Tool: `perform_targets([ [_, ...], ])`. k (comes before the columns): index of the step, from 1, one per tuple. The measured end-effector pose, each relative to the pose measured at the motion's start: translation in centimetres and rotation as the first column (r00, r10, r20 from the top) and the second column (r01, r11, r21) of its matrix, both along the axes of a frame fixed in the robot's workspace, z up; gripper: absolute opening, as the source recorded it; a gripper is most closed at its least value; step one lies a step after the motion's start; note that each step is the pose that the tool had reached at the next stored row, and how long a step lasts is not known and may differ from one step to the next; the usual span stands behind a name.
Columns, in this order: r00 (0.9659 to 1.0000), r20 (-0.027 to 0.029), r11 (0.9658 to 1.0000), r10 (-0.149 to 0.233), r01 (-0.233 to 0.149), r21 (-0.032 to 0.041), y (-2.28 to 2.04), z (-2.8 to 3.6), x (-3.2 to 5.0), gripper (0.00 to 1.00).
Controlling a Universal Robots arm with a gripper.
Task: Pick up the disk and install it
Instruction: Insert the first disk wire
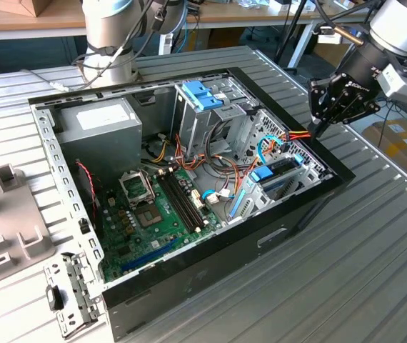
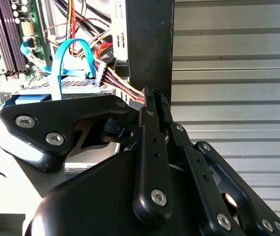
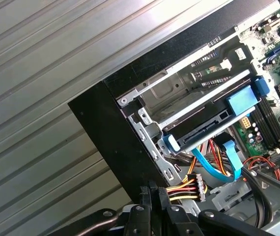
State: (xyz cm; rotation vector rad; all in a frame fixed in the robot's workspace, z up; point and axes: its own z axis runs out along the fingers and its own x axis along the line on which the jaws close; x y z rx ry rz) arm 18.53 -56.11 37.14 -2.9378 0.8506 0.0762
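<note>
Ribbed metal counter [image 1: 375, 236] carries open computer case [image 1: 289, 214], lying on side so interior faces up for access. End effector [image 1: 323, 127] hovers over case edge at exterior view's right, above drive cage; fingers closed on red-yellow power cable bundle [image 3: 184, 189]. Disk [image 3: 204, 125] sits in drive cage [image 3: 179, 93] inside case, blue side rail [image 3: 241, 100] visible, judged seated. Case also holds motherboard [image 1: 153, 214], grey power supply [image 1: 96, 132], blue data cable [image 2: 69, 61].
</note>
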Motion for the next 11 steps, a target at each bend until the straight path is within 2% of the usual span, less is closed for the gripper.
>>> perform_targets([
  [11, 1.0000, 0.0000, 1.0000, 0.000, 0.000, 0.0001, 0.00, 0.00, -0.42, 0.17],
])
